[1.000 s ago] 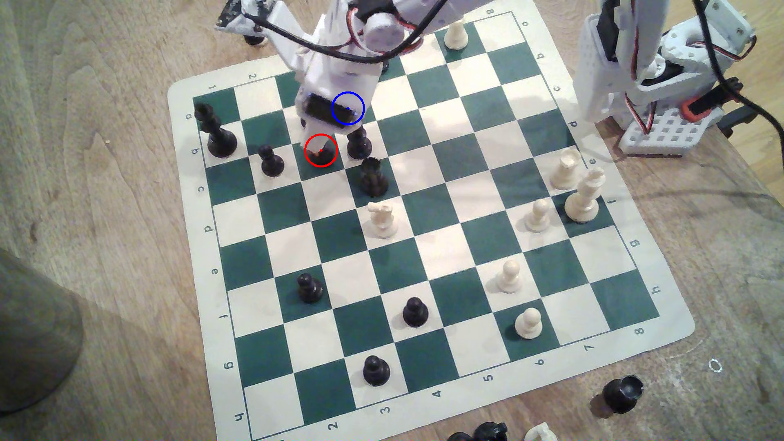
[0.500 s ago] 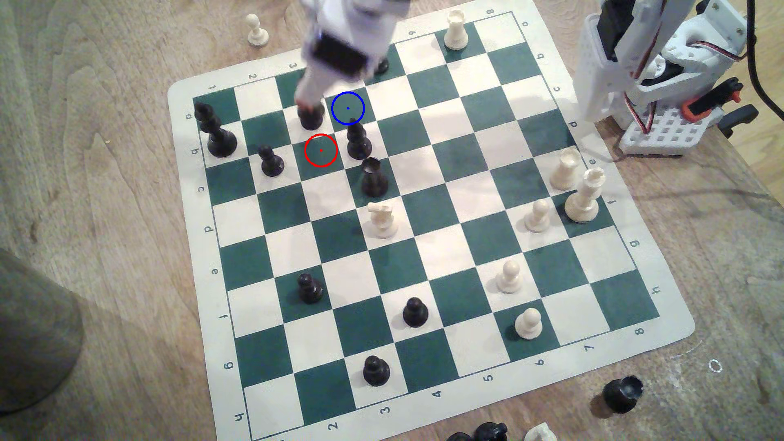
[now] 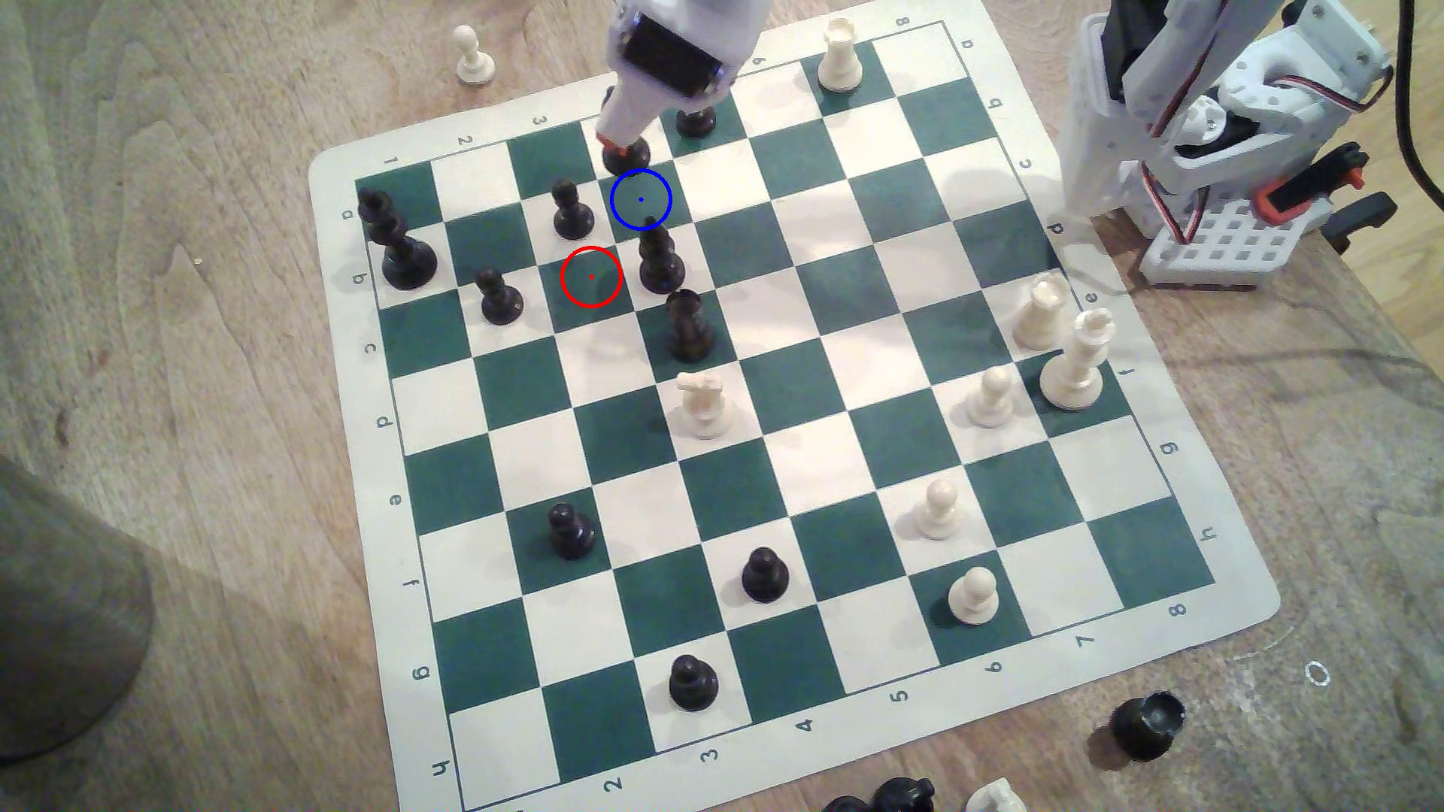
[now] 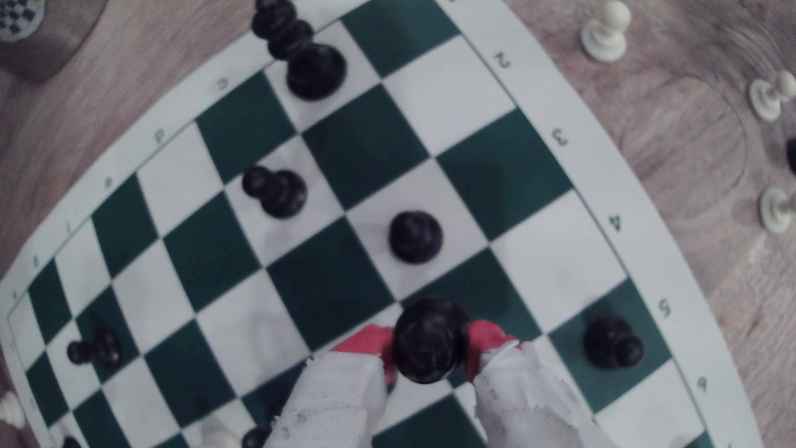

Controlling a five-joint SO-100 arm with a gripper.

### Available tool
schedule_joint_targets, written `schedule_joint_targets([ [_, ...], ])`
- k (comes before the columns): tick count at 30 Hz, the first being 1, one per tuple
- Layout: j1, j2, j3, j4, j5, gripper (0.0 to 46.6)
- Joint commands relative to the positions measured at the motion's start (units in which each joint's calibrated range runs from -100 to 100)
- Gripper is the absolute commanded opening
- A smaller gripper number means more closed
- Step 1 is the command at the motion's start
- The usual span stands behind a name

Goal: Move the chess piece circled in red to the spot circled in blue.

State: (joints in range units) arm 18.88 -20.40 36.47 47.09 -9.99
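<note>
The gripper (image 4: 430,351) pinches the black bishop (image 4: 430,344) between its red fingertips (image 4: 366,340), near the upper middle of the exterior view, just above the blue-ringed spot (image 3: 641,200).

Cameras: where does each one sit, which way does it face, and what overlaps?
Exterior view: off the arm, high, angled down on the board; shows the arm's base at the exterior view's right and the gripper near the top, clamped on the bishop just above the blue-ringed spot.
Wrist view: on the wrist, looking down past the red-tipped fingers at the board; the bishop sits between them.
Shared: gripper, bishop, nearby black pawns, the same board corner.
</note>
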Motion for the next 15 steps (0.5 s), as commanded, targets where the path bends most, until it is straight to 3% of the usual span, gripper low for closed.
schedule_joint_targets([
  [1,1.9,0.4,2.0,-4.9,0.1,0.2],
  [15,1.9,7.1,5.6,-12.1,0.1,0.2],
])
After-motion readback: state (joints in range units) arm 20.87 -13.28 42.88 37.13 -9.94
